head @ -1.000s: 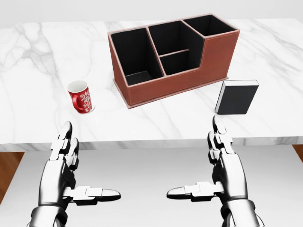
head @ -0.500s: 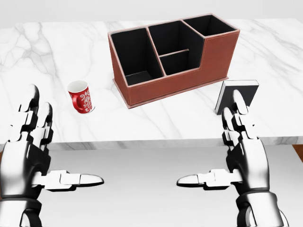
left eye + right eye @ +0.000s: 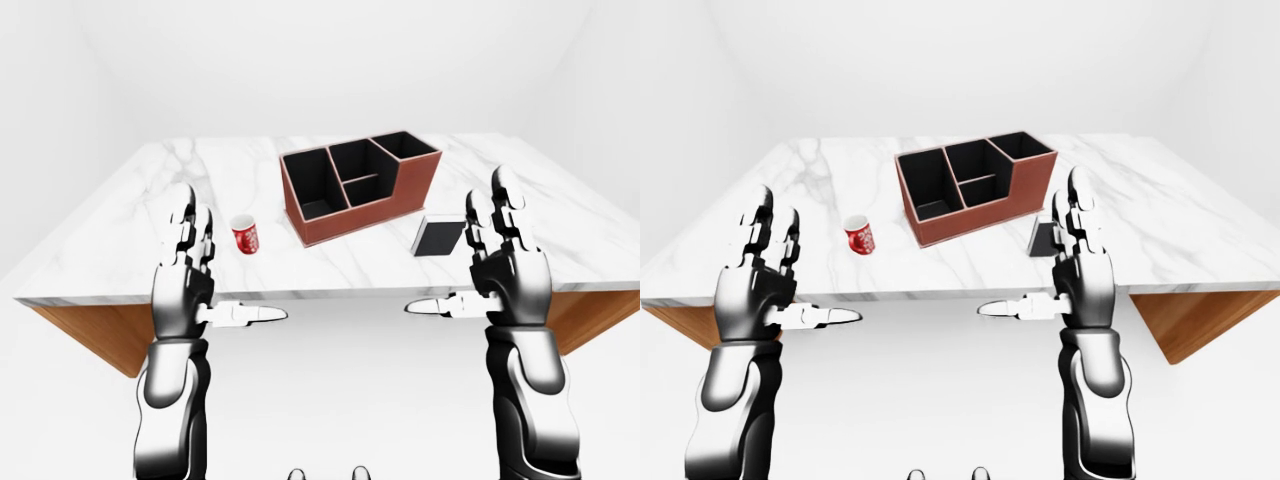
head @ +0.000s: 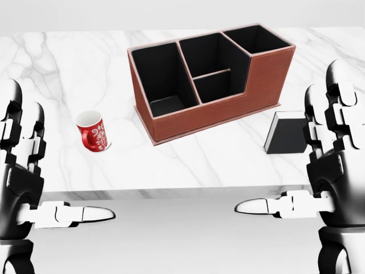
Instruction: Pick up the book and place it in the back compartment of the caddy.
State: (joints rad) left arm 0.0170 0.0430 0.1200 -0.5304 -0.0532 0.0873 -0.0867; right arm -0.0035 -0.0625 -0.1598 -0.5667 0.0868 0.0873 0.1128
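Head view: both hands are higher up than 0.5 s ago & farther apart. The left hand (image 4: 23,171) now sits at the left edge, the right hand (image 4: 328,165) at the right edge. Each hand has its fingers (image 4: 336,97) straight up & spread, thumb poking sideways toward the middle. Both hands are wide open w/ nothing in them.

The whole picture has also shifted a bit: the caddy (image 4: 211,80) & the red mug (image 4: 92,131) look slightly bigger & lower, so the camera moved, not the things.

The book (image 4: 287,132) is black w/ a white page edge. It stands upright on the marble table (image 4: 68,74), just in front of the caddy's low right corner, not touching it. The right hand's fingers now cover part of the book's right side in this view; before they covered its middle. You can't tell if the hand touches it; in the left-eye view the hand looks to be near the table's near edge, book (image 3: 440,236) beyond it.

The caddy is brown w/ black insides. Its back compartment (image 4: 256,39), at the top right, is empty. The mug stands left of the caddy, well apart from it.
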